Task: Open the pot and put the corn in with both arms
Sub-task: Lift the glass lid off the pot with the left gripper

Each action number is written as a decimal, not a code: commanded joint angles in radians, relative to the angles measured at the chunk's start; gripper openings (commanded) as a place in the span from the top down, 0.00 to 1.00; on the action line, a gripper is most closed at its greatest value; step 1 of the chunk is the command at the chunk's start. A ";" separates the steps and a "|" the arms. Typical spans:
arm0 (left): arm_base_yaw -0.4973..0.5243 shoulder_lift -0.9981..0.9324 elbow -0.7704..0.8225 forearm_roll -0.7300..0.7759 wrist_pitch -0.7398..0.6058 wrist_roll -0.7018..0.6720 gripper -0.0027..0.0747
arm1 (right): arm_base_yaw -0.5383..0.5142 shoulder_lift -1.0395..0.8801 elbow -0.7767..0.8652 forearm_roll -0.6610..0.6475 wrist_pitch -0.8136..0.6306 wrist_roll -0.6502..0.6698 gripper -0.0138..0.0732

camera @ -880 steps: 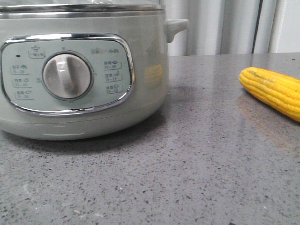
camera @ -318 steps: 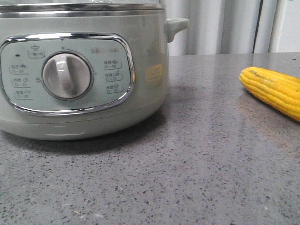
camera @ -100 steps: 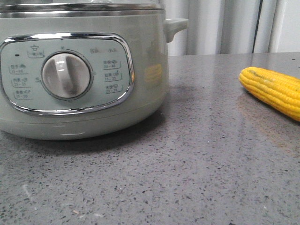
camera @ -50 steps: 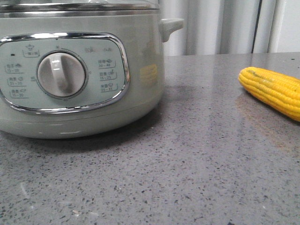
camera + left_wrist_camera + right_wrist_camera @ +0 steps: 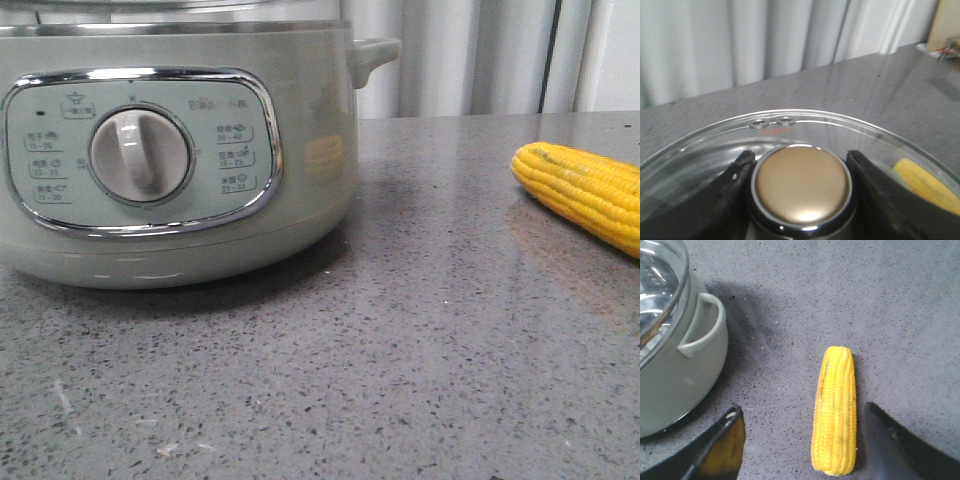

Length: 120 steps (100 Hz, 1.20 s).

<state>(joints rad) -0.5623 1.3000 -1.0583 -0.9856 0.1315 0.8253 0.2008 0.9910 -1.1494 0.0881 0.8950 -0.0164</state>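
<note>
The pale green pot (image 5: 310, 150) with its dial (image 5: 140, 155) stands at the left of the front view. Its glass lid (image 5: 805, 125) is lifted just off the pot. My left gripper (image 5: 800, 162) is shut on the lid's round brass-coloured knob (image 5: 800, 184), one black finger on each side. The yellow corn (image 5: 585, 195) lies on the grey counter at the right. In the right wrist view, my right gripper (image 5: 802, 427) is open above the corn (image 5: 836, 410), which lies nearer the right finger (image 5: 887, 440). The pot (image 5: 670, 380) and its side handle (image 5: 702, 325) are beside it.
The speckled grey counter (image 5: 400, 360) runs from the pot to the front edge. A pale curtain (image 5: 470, 55) hangs behind the counter. The corn also shows through the lid in the left wrist view (image 5: 922, 182).
The pot slid a little to the left half a second ago and now stands back to the right. The corn has not moved.
</note>
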 commanded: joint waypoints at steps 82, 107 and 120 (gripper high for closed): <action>0.784 -0.409 0.114 0.007 -0.048 -0.015 0.82 | 0.005 -0.031 -0.032 -0.059 -0.062 -0.012 0.34; 0.894 -0.464 0.327 -0.053 -0.053 -0.015 0.82 | 0.038 -0.082 -0.032 -0.078 -0.062 -0.012 0.34; 0.894 -0.451 0.391 -0.053 -0.053 -0.015 0.82 | 0.038 -0.099 -0.032 -0.078 -0.056 -0.012 0.34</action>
<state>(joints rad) 0.3284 0.8568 -0.6577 -1.0081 0.1402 0.8210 0.2381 0.9138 -1.1494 0.0257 0.8950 -0.0188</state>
